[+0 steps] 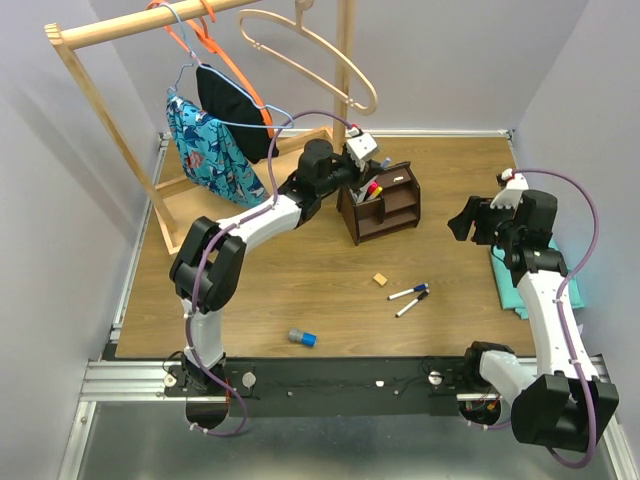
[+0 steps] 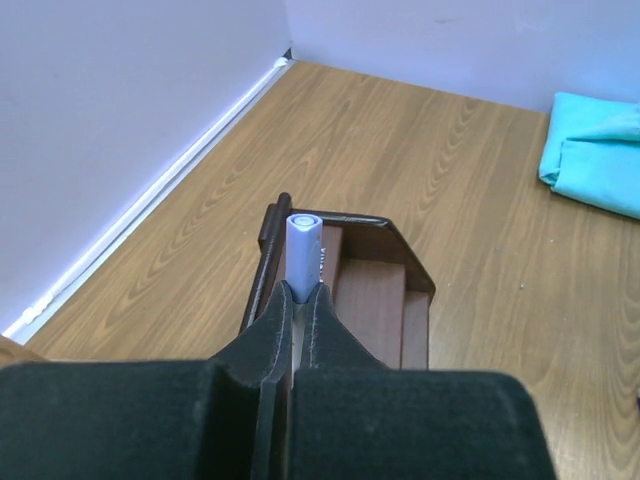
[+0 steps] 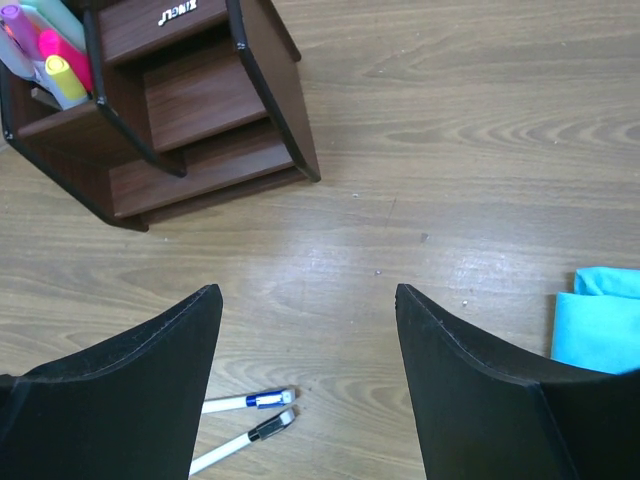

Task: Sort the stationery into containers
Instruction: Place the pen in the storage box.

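**A:** Where is the left hand (image 2: 300, 297)?

**B:** Over the dark brown desk organiser (image 2: 412, 262), pinched shut on a thin white marker (image 2: 303, 240). The marker stands nearly upright between the fingers (image 2: 275, 325). Its round end faces the wrist camera and its lower part is hidden.

**A:** Is it inside a compartment yet?

**B:** I can't tell how deep the lower end sits. In the top view the hand is above the organiser's left end, where the highlighters (image 3: 60, 60) stand.

**A:** How should the drop go, then?

**B:** I'd centre the marker over the open compartment, clear of the wall, and lower it until the tip is below the rim. Then part the fingers only slightly, so it slides down rather than tipping out. Lift straight up afterwards, since a sideways pull could drag the organiser, which looks light.

**A:** And the right hand (image 3: 305, 292)?

**B:** It's spread wide with nothing in it, hanging above the bench (image 3: 450, 150) between the organiser and a teal cloth (image 3: 603, 330).

**A:** What's left to sort?

**B:** Two capped markers (image 1: 408, 292) lie side by side on the bench, with a small tan cube (image 1: 380, 279) near them. A grey-blue cylinder (image 1: 302, 338) sits by the front edge. All are well apart from the organiser.
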You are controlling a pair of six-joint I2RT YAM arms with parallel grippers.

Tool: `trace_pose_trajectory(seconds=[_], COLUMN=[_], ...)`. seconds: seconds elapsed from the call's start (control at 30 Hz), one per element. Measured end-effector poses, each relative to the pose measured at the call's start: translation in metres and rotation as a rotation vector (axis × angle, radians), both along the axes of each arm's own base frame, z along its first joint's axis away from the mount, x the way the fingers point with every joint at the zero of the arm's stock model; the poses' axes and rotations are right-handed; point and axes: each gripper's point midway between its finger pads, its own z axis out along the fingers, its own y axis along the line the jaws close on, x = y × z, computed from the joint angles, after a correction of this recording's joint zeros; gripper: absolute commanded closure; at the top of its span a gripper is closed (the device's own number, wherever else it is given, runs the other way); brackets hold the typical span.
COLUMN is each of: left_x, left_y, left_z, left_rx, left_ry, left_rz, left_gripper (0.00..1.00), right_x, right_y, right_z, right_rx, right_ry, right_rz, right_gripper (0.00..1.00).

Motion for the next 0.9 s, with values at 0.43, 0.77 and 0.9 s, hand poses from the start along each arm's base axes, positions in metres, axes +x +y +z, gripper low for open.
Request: trace_pose_trajectory(seconds=[0.43, 0.77, 0.9], left_x=[0.004, 0.000, -0.002], left_y=[0.010, 0.024, 0.027], left_z=[-0.039, -0.069, -0.071], left_rx=[-0.029, -0.009, -0.003], left_ry=[0.086, 0.144, 0.147], left_rz=[0.027, 0.043, 0.045], left_gripper=[1.00, 1.00, 0.80], right_x=[0.011, 0.013, 0.013], right_y=[-0.007, -0.008, -0.008], right_z=[-0.011, -0.018, -0.018], right_rx=[-0.016, -0.012, -0.012], right_ry=[0.046, 0.068, 0.067], right_rz=[-0.003, -0.003, -0.003], right_gripper=[0.22, 0.22, 0.22])
